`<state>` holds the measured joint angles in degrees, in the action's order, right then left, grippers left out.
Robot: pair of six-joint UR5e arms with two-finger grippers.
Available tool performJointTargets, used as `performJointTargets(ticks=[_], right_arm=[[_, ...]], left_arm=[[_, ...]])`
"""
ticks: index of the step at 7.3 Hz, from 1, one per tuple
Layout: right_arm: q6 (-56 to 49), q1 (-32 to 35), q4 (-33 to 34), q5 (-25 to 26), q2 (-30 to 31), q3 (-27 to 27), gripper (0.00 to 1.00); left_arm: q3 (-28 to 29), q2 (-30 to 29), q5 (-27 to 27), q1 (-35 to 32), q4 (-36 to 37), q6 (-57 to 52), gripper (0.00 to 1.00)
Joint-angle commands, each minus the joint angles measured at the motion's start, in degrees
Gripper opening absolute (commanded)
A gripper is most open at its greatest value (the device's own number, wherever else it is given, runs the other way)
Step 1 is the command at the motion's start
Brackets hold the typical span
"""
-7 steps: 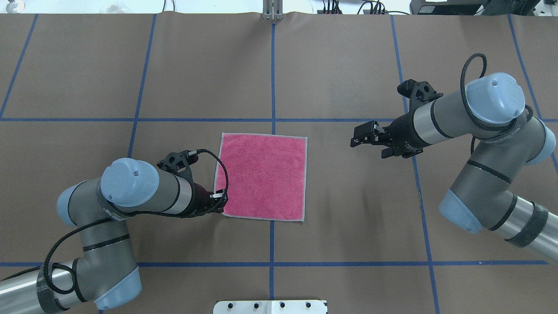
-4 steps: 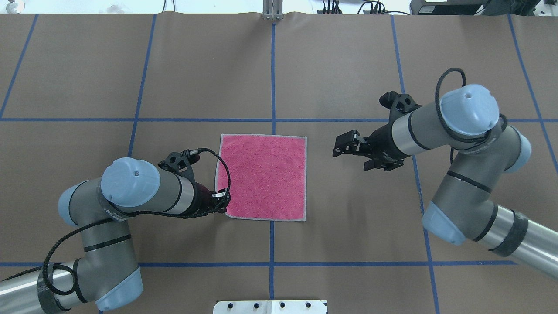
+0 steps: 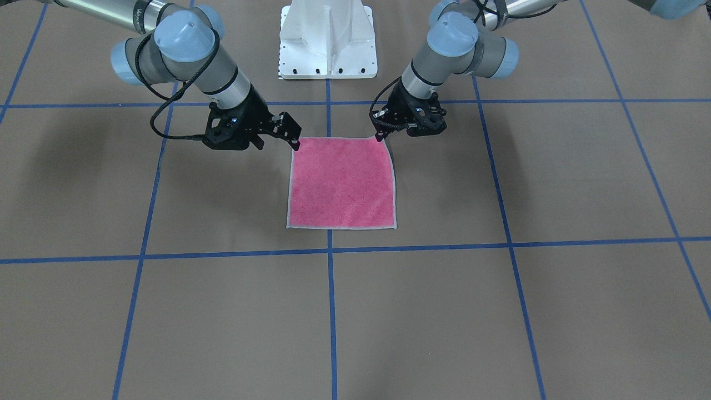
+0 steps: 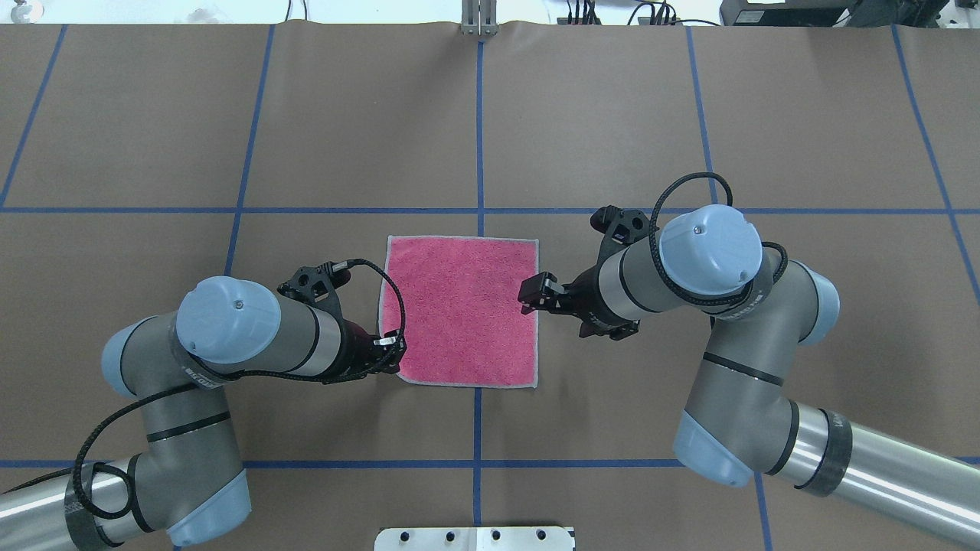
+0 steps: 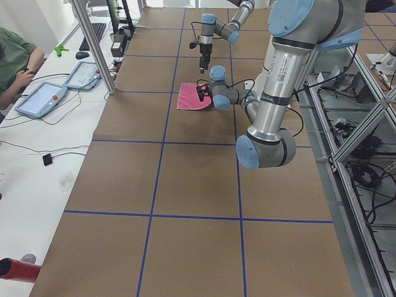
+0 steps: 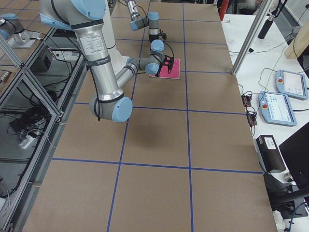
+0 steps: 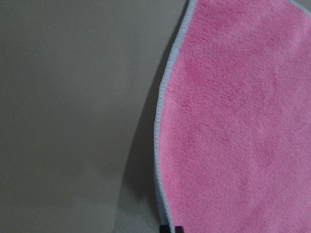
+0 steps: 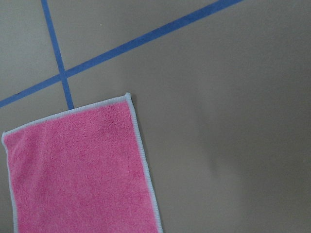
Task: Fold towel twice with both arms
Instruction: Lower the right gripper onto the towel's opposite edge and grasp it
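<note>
Brown paper table [image 4: 612, 115] with blue tape grid; left arm [image 4: 253, 337] and right arm [image 4: 735, 367] flank the towel [image 4: 459, 314], which lies pink face up near the centre, across a tape line. Left gripper [image 4: 390, 360] is pinched on the towel's near-left corner, with that edge bowed inward and raised slightly, shadow beneath it in the wrist view. Right gripper [image 4: 527, 297] hangs over the middle of the towel's right edge, jaws apart, holding nothing; cannot tell whether it touches the cloth.
</note>
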<state>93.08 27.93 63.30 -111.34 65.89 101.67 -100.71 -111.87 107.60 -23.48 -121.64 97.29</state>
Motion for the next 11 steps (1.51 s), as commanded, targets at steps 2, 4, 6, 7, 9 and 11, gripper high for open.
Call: performJointTargets(ticks=[2,4,6,7,9,11], right_arm=[[1.1,-5.2,3.9,3.2,-1.1,-0.2,0.95],[0.9,-6.5,4.1,5.0,-2.4,-2.6,0.86],[0.9,-6.8,4.1,5.1,-3.4,-4.7,0.84],[0.9,-6.8,4.2,5.0,-3.4,-4.6,0.77],[0.9,-6.8,4.1,4.9,-3.3,-4.5,0.65],[0.9,-6.8,4.1,4.7,-3.1,-4.5,0.44]], left_arm=[[0.0,0.1,0.0,0.0,0.0,-0.1,0.00],[0.0,0.0,0.1,0.0,0.0,-0.1,0.00],[-0.3,0.2,0.1,-0.1,0.0,-0.1,0.00],[-0.3,0.2,0.1,-0.1,0.0,-0.1,0.00],[-0.3,0.2,0.1,-0.1,0.0,-0.1,0.00],[-0.3,0.3,0.1,-0.1,0.0,-0.1,0.00]])
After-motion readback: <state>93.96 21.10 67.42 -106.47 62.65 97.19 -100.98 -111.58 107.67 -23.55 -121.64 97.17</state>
